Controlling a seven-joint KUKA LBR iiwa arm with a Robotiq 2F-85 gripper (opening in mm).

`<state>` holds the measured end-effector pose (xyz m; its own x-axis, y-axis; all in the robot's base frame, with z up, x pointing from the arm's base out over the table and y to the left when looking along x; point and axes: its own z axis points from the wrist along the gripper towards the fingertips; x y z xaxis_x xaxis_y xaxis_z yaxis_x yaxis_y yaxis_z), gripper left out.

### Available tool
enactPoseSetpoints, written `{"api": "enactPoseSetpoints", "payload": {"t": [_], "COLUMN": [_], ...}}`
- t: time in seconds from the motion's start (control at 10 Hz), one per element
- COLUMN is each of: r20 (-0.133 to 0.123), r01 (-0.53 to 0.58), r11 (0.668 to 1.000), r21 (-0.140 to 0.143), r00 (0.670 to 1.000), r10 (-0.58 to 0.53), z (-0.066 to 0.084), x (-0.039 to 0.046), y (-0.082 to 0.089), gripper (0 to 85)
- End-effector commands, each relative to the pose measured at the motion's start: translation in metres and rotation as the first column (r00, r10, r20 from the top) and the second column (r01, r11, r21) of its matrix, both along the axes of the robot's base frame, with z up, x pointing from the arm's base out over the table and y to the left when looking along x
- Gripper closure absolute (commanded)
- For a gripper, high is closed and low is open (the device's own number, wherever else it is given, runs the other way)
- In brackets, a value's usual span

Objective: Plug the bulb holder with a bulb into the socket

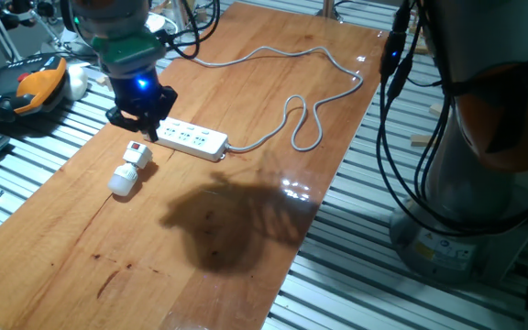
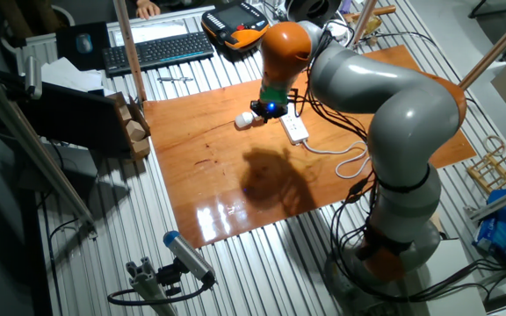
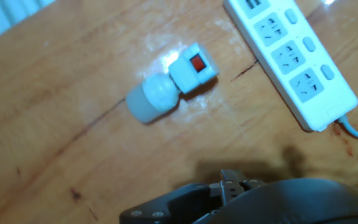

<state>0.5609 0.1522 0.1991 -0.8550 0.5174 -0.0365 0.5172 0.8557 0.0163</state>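
step: we judge approach, nothing grasped.
gripper (image 1: pixel 143 117): above strip's end; fingers shut.
bulb holder with a bulb (image 3: pixel 169 86): lying on table, beside socket (image 3: pixel 291 59).
next: descend, grasp holder body.

One bulb holder with a bulb (image 3: pixel 169 87) lies near the centre-left of the hand view, and one socket (image 3: pixel 294 62) runs along the upper right. Three outlets show on it there (a fourth is cut by the top edge). One grey cord (image 1: pixel 301 110) loops across the fixed view's middle. One wooden table (image 1: pixel 200 266).
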Motion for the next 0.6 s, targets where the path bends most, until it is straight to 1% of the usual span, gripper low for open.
{"api": "enactPoseSetpoints", "payload": {"t": [0.0,0.2,0.3,0.4,0.5], "r20": [0.003,0.029,0.046,0.071,0.078], "r01": [0.303,0.366,0.383,0.401,0.412], "r11": [0.953,0.93,0.924,0.916,0.911], "r21": [-0.002,-0.022,-0.019,-0.025,-0.027], "r00": [0.953,0.93,0.923,0.915,0.909], "r10": [-0.303,-0.366,-0.382,-0.398,-0.409], "z": [0.0,-0.002,-0.006,-0.014,-0.017], "x": [0.0038,0.0092,0.01,0.0118,0.0146], "y": [0.0,-0.001,-0.001,-0.002,-0.003], "gripper": [85.0,85.0,85.0,85.0,85.0]}}
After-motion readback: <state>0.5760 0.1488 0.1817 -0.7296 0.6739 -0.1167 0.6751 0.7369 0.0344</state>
